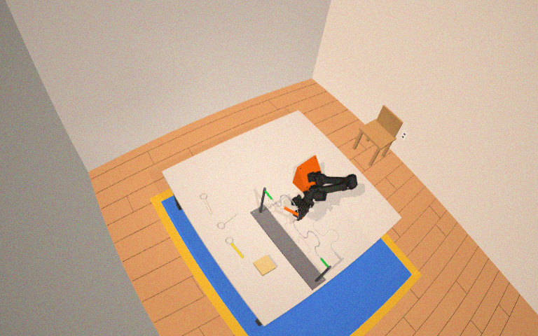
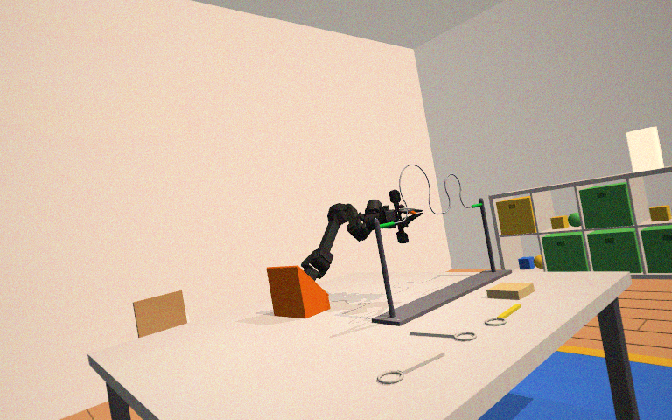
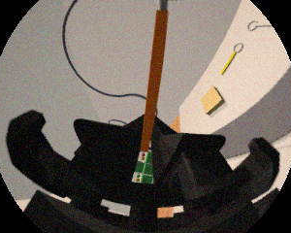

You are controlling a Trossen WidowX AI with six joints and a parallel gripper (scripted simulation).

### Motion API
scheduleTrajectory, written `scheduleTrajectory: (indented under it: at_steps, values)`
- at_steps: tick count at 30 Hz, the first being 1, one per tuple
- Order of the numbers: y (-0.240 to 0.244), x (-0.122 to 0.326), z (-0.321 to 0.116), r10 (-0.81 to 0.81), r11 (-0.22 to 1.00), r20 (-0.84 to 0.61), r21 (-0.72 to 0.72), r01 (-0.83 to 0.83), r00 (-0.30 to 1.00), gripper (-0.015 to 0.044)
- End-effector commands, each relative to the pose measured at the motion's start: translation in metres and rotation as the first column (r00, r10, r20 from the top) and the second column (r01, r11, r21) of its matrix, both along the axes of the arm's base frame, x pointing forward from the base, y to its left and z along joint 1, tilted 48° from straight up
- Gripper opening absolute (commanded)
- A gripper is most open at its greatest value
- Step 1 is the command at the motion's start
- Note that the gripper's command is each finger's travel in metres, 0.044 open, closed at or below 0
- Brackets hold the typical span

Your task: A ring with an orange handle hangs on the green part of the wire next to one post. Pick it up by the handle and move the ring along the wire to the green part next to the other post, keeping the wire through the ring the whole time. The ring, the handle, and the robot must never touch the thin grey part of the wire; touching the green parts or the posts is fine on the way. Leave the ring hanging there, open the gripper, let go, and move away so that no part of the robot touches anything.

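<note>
My gripper (image 1: 299,215) (image 2: 420,212) (image 3: 148,116) is shut on the orange handle (image 1: 291,211) (image 2: 412,212) (image 3: 156,63), high above the table. In the wrist view the handle runs up from the fingers, with its grey stem at the top edge; the ring is out of that view. In the top view the ring end points toward the near post (image 1: 262,199) (image 2: 384,270) and its green part (image 1: 268,194) (image 2: 388,225). Whether the wire (image 2: 411,164) (image 3: 63,36) passes through the ring is too small to tell. The far green part (image 1: 324,262) (image 2: 477,205) is beside the far post (image 1: 323,274) (image 2: 486,236).
The posts stand on a grey base bar (image 1: 288,247) (image 2: 449,297). In front lie a yellow-handled ring (image 1: 236,250) (image 2: 511,311), two grey ring tools and a tan block (image 1: 264,264) (image 2: 509,291). The wire's bends rise beside the gripper toward the far post.
</note>
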State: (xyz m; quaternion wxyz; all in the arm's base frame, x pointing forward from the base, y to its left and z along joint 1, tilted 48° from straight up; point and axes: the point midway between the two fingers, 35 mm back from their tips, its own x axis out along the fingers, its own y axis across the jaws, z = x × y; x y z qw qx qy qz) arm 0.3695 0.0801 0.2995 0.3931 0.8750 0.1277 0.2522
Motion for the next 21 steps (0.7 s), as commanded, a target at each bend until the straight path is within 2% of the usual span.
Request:
scheduleTrajectory:
  at_steps: [1,9,21]
  values:
    - [0.010,-0.003,-0.016,0.012,0.993,0.017,-0.119,-0.010,1.000,-0.0150]
    - [0.025,-0.001,-0.038,-0.022,0.955,0.024,-0.295,0.028,0.999,-0.0150]
    - [0.036,-0.001,-0.081,-0.024,0.828,0.065,-0.559,0.057,0.998,-0.0150]
